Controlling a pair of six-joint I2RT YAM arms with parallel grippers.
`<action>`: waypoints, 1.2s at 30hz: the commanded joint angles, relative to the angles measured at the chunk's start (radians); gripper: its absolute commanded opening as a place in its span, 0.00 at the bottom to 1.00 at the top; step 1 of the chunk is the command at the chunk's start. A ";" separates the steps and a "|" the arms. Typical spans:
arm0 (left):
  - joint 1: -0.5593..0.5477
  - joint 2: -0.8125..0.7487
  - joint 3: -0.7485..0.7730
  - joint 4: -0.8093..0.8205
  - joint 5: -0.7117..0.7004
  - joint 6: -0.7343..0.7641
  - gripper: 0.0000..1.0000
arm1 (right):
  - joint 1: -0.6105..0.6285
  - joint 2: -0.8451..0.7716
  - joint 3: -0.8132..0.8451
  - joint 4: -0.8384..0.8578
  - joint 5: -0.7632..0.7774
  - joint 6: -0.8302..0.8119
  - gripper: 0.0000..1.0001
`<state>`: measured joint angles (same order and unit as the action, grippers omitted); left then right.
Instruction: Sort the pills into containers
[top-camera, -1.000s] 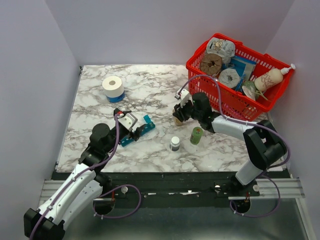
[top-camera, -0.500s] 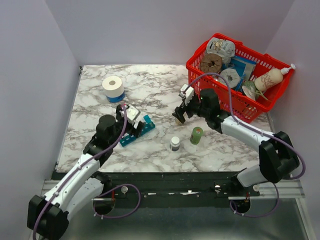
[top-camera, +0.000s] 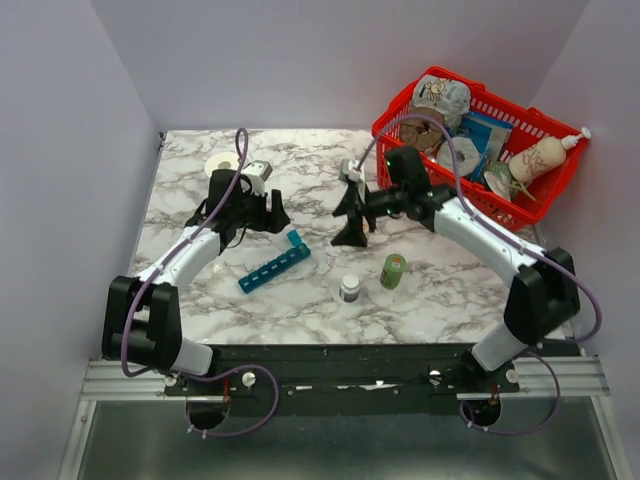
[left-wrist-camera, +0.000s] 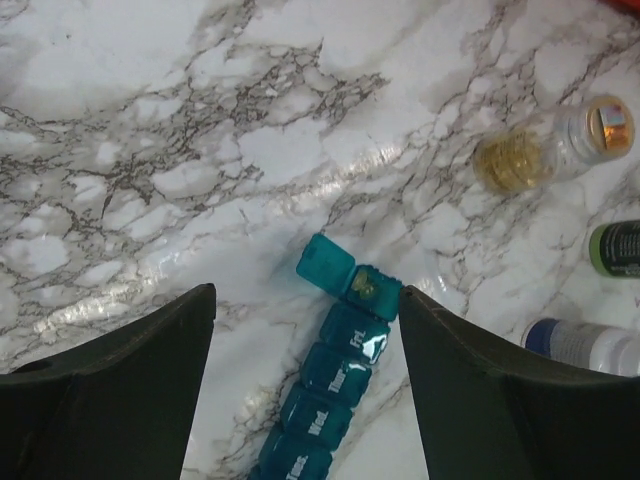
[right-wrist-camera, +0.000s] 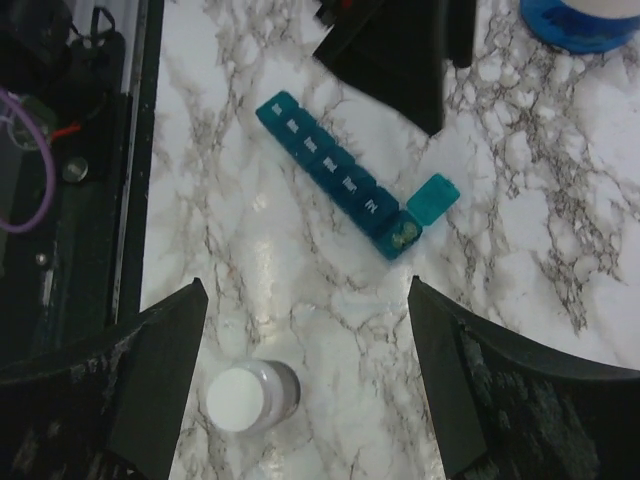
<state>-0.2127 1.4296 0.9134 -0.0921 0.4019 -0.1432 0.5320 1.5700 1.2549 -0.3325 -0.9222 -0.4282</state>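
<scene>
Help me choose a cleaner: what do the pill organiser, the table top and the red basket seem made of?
Pill organiser: glossy, see-through teal plastic; its lids catch glare. Table top: white, grey-veined marble look with a sheen, possibly printed laminate rather than stone. Basket: red open lattice, plastic or coated wire; I cannot tell which.

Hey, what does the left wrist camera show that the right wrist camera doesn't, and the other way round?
Only the left wrist view shows the clear bottle and the edge of the green bottle.

Only the right wrist view shows the pill organiser from end to end, plus the blue-based roll.

Both show the organiser's open end compartment with pills inside, its raised lid, the white bottle and the marble table.
</scene>
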 joint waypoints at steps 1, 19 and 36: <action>-0.017 -0.225 -0.188 0.029 -0.058 0.305 0.83 | 0.003 0.222 0.321 -0.335 -0.079 -0.026 0.90; -0.073 -0.124 -0.242 -0.152 0.058 0.771 0.83 | 0.003 0.674 0.850 -0.319 -0.078 0.375 0.57; -0.148 -0.029 -0.237 -0.176 -0.113 0.743 0.76 | 0.025 0.795 0.857 -0.260 0.009 0.506 0.53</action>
<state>-0.3546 1.3869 0.6544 -0.2729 0.3653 0.6090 0.5438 2.3257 2.1029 -0.6220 -0.9333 0.0196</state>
